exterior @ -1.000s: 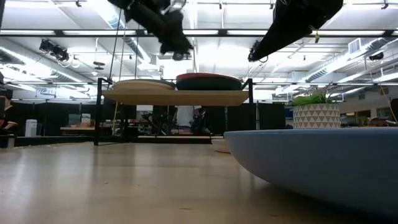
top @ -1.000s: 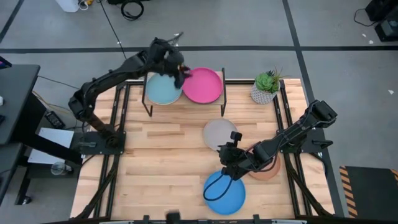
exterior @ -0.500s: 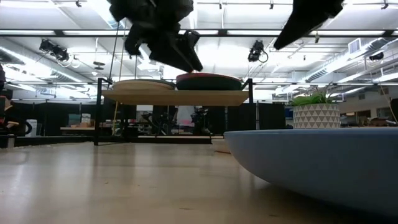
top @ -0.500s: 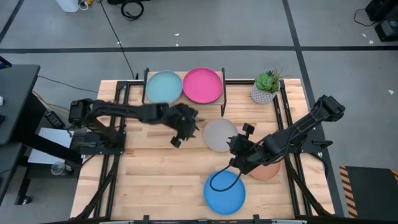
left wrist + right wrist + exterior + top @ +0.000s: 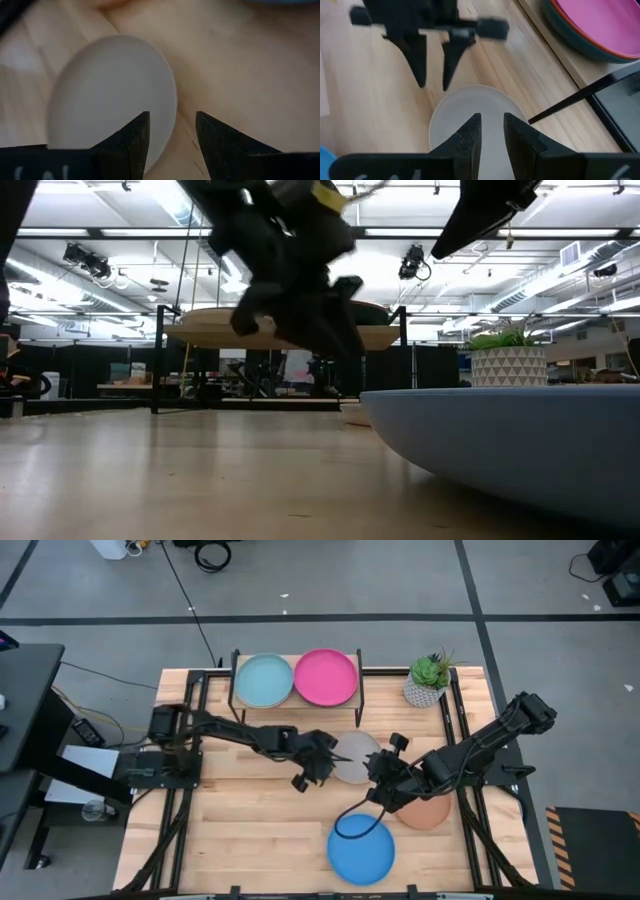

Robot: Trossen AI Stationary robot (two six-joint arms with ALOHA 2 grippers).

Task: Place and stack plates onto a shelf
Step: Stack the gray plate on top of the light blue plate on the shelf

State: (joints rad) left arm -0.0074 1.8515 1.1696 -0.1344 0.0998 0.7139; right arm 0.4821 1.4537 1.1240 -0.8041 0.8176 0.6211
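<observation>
Where slatted wood shows, round matte grey plate [image 5: 352,757], left gripper [image 5: 322,762] parted.

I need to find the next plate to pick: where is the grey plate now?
In the high view the grey plate lies on the table's middle, just in front of the shelf, between the left gripper and the right gripper.

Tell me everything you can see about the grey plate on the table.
The grey plate is round, shallow and matte, pale grey, empty, lying flat on the slatted wooden tabletop just in front of the shelf. The left claw, open, is above its left side with the rim not yet between the fingers; the right claw, also open, is higher above its right side. No other plate touches it.
</observation>
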